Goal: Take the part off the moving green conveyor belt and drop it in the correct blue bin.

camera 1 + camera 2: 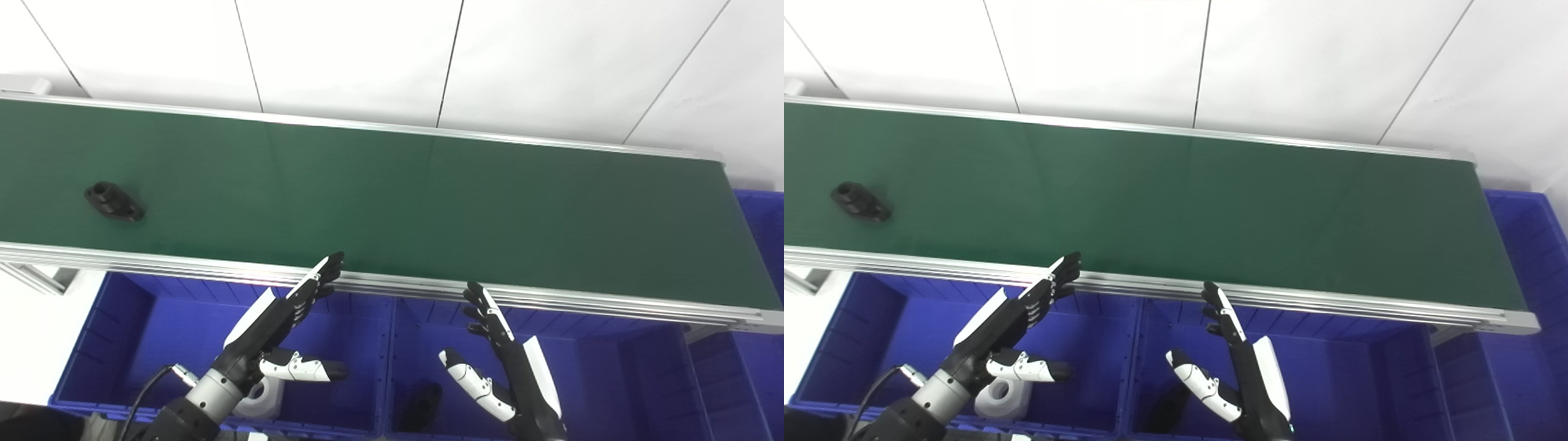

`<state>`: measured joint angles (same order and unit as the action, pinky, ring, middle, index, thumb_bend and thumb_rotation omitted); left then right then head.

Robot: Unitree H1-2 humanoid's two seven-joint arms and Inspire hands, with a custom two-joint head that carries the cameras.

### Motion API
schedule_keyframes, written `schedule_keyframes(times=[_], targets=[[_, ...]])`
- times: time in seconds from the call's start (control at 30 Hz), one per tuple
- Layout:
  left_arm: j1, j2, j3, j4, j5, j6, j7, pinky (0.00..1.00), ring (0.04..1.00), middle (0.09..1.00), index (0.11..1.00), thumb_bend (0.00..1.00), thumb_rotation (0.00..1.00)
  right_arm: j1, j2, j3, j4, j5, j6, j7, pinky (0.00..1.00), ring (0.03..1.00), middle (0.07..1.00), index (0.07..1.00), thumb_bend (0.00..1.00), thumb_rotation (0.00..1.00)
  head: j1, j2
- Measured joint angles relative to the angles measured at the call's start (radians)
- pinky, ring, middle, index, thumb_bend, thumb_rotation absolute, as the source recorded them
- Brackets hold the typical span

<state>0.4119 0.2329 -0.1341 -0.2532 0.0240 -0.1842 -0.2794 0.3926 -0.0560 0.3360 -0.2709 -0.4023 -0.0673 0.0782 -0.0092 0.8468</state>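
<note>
A small black part (pixel 114 201) lies on the green conveyor belt (pixel 392 202) at its far left. My left hand (pixel 278 324) is open and empty, held over the left blue bin (pixel 153 331) with fingertips near the belt's front rail. My right hand (pixel 502 361) is open and empty over the middle blue bin (pixel 588 367), fingers pointing up toward the rail. Both hands are well right of the part. A white part (pixel 263 398) lies in the left bin, half hidden by my left hand. A black part (pixel 422 404) lies in the middle bin.
The belt's aluminium front rail (pixel 392 285) runs between the hands and the belt. Another blue bin (pixel 762 245) stands past the belt's right end. A white wall is behind the belt.
</note>
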Motion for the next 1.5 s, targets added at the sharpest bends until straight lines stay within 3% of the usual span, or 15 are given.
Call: schedule_keyframes(times=[0.7,0.8,0.83,0.9,0.97,1.03,1.1,1.17,1.5], targets=[[0.0,0.001,0.0,0.001,0.0,0.006,-0.001,0.95,1.0,1.0,1.0,0.74,0.46,0.0,0.001,0.001,0.0,-0.001,0.0,0.0,0.81,0.884,0.931,0.966,0.68,0.73,0.0,-0.002],[0.0,0.001,0.0,0.003,0.0,0.005,-0.001,0.95,1.0,1.0,1.0,0.74,0.47,0.0,0.001,0.002,0.001,-0.001,0.0,-0.001,0.81,0.883,0.931,0.965,0.68,0.73,0.027,-0.043],[0.0,0.001,-0.001,0.007,0.0,0.004,-0.001,0.94,1.0,1.0,1.0,0.74,0.45,0.0,0.001,0.002,0.002,-0.001,0.0,-0.002,0.82,0.887,0.93,0.964,0.67,0.71,0.072,-0.064],[0.0,0.001,-0.004,0.019,0.0,0.0,-0.001,0.93,1.0,1.0,1.0,0.74,0.44,0.001,-0.001,0.001,0.012,0.003,-0.001,-0.003,0.82,0.891,0.933,0.968,0.66,0.7,0.095,-0.075],[0.003,-0.002,-0.009,0.034,0.001,-0.004,-0.001,0.92,0.997,1.0,1.0,0.76,0.44,0.001,-0.01,0.0,0.03,0.014,-0.002,-0.003,0.83,0.897,0.94,0.979,0.65,0.72,0.182,-0.109],[0.008,-0.011,-0.016,0.041,0.007,-0.008,0.002,0.89,0.987,1.0,1.0,0.77,0.44,0.001,-0.028,-0.003,0.048,0.029,-0.018,-0.003,0.84,0.907,0.945,0.988,0.62,0.73,0.322,-0.172],[0.01,-0.024,-0.027,0.058,0.026,-0.016,0.007,0.87,0.982,1.0,1.0,0.78,0.44,-0.001,-0.048,-0.008,0.074,0.048,-0.049,-0.004,0.85,0.911,0.948,0.994,0.6,0.74,0.322,-0.172],[0.013,-0.037,-0.04,0.066,0.042,-0.017,0.009,0.87,0.984,1.0,1.0,0.78,0.45,-0.003,-0.06,-0.017,0.097,0.063,-0.073,-0.011,0.86,0.915,0.957,0.999,0.58,0.75,0.379,-0.219],[0.001,-0.077,-0.057,0.13,0.057,-0.07,0.035,0.86,0.973,1.0,1.0,0.76,0.41,-0.027,-0.057,-0.018,0.157,0.058,-0.135,-0.036,0.85,0.921,0.958,1.0,0.53,0.79,0.376,-0.268]])
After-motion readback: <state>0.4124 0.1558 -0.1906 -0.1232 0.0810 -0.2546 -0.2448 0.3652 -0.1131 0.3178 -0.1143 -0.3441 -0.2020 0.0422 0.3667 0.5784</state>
